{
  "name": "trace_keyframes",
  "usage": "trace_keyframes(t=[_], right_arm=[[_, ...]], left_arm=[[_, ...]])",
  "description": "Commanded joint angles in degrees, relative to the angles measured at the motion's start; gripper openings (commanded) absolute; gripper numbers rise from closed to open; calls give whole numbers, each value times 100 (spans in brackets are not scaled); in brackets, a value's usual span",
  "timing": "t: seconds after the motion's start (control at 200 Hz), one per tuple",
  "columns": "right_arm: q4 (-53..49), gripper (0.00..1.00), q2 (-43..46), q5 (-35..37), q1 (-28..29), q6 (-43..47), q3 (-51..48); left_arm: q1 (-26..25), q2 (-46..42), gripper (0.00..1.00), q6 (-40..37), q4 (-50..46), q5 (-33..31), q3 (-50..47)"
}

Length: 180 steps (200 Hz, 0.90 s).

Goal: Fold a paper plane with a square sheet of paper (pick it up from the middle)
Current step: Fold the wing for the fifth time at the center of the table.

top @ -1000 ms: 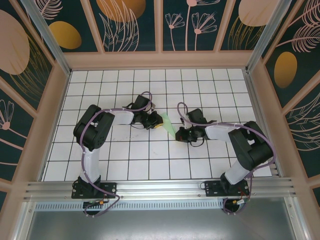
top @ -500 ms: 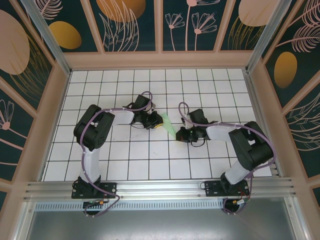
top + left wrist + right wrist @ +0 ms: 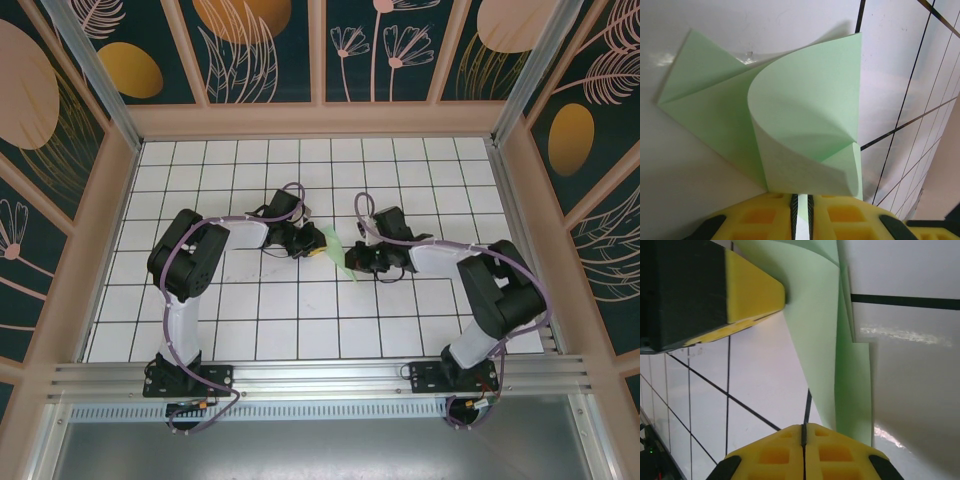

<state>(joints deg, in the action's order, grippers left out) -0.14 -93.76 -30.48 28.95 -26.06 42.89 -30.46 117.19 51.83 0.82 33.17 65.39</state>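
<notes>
The square sheet of paper (image 3: 336,241), pale green, is folded into a narrow pointed paper-plane shape lying on the grid table. In the left wrist view the sheet (image 3: 805,100) has one flap curling up, with a creased point at the left. My left gripper (image 3: 802,196) is slightly open at its near edge, and a strip of green shows between the yellow pads. From above, the left gripper (image 3: 316,248) sits at the paper's left side. My right gripper (image 3: 350,258) is shut with nothing in it. Its tips (image 3: 804,427) rest at the sheet's (image 3: 817,335) other edge.
The left gripper's yellow finger (image 3: 752,290) shows at the upper left of the right wrist view. White grid table (image 3: 300,320) surrounds the paper. Wooden walls (image 3: 320,120) enclose the workspace, and both arm bases stand at the near edge.
The right gripper has slid left and slightly away from the bases, onto the paper's right edge. The left gripper and the paper beside it have not moved.
</notes>
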Motion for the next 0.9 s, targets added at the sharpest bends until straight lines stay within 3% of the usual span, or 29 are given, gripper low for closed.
trace_keyframes(t=[0.0,0.3,0.445,0.706,0.896], right_arm=[[84,7,-282,-30,45,-88,186],[-128,5,-617,392,32,-56,115],[-73,5,-635,429,32,-150,79],[14,4,-767,420,33,-260,123],[-19,4,-805,446,32,-268,131]], left_arm=[[59,597,19,-288,-3,-1137,-61],[57,215,21,-657,106,-775,224],[57,-353,24,-798,718,-435,64],[55,-776,24,-386,2042,-57,-781],[-147,-695,24,-474,2138,25,-836]])
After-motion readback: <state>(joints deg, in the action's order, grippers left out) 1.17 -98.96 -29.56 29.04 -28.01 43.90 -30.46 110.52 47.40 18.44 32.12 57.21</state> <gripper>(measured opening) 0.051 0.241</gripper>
